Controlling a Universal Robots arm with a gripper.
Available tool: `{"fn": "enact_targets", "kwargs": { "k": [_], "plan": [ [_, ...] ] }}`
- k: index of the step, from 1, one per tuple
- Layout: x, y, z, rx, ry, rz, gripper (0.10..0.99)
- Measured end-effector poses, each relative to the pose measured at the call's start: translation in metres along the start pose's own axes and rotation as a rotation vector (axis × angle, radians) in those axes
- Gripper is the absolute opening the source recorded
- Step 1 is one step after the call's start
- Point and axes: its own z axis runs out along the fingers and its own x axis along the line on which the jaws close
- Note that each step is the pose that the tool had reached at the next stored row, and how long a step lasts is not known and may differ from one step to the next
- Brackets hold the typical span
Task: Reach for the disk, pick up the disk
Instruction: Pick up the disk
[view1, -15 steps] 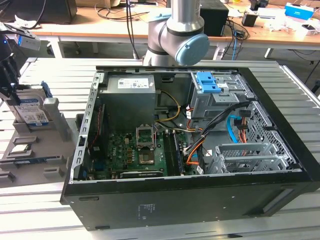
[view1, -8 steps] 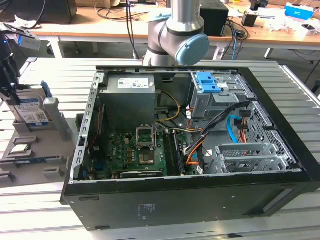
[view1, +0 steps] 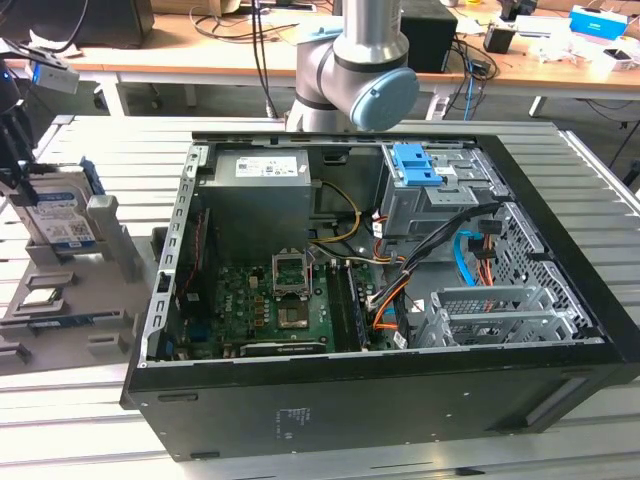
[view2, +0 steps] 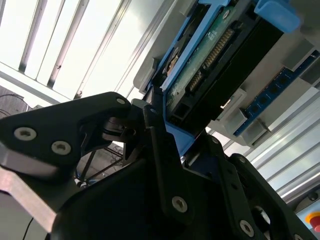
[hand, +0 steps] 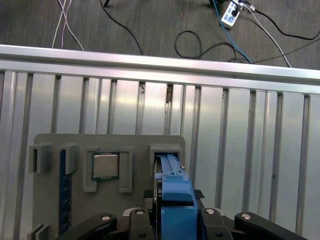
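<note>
An open black computer case (view1: 400, 400) is seen lying on its side on a slatted metal desk (view1: 590, 170), with its circuit board, cables and grey drive cage exposed. A blue plastic latch (view1: 415, 165) is fitted on top of that cage. The robot arm (view1: 355, 70) is seen behind the case.

At the exterior view's left, right beside the case, a grey plastic holder (view1: 110, 250) is laid flat on the desk. The disk (view1: 62, 218) is stood upright on its edge in a slot of this holder, its white-and-blue label turned towards the camera.

In the first wrist view, the disk is seen edge-on from above, with its bright blue side rail facing the camera. The black gripper (hand: 175, 196) is placed astride the disk's upper end, one finger on each side. The fingers (view2: 160, 132) appear to be closed against the disk, though firm contact on both sides cannot be confirmed from these angles. In the second wrist view, the disk's green circuit board and connector are shown between the fingers.

A small square chip (hand: 106, 166) with a metallic top is seated in a neighbouring recess of the holder, just beside the disk's slot.
</note>
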Motion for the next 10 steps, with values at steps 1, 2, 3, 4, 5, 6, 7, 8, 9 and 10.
{"fn": "enact_targets", "kwargs": {
  "k": [1, 2, 3, 4, 5, 6, 7, 8, 9, 10],
  "plan": [
    [-0.0002, 0.0000, -0.0010, 0.000, 0.0000, 0.000, 0.369],
    [-0.0003, 0.0000, -0.0024, 0.000, 0.0000, 0.000, 0.369],
    [-0.0003, 0.0001, -0.0037, 0.000, 0.0000, 0.000, 0.369],
    [-0.0004, 0.0001, -0.0046, 0.000, 0.0000, 0.000, 0.369],
    [-0.0004, 0.0001, -0.0057, 0.000, 0.0000, 0.000, 0.369],
    [-0.0006, 0.0002, -0.0076, 0.000, 0.0001, 0.000, 0.369],
    [-0.0006, 0.0003, -0.0088, 0.000, 0.0000, 0.000, 0.369],
    [-0.0007, 0.0003, -0.0097, 0.000, -0.0001, 0.000, 0.369],
    [-0.0008, 0.0003, -0.0110, 0.000, 0.0000, 0.000, 0.369],
    [-0.0009, 0.0004, -0.0127, 0.000, 0.0000, 0.000, 0.369]
  ]
}}
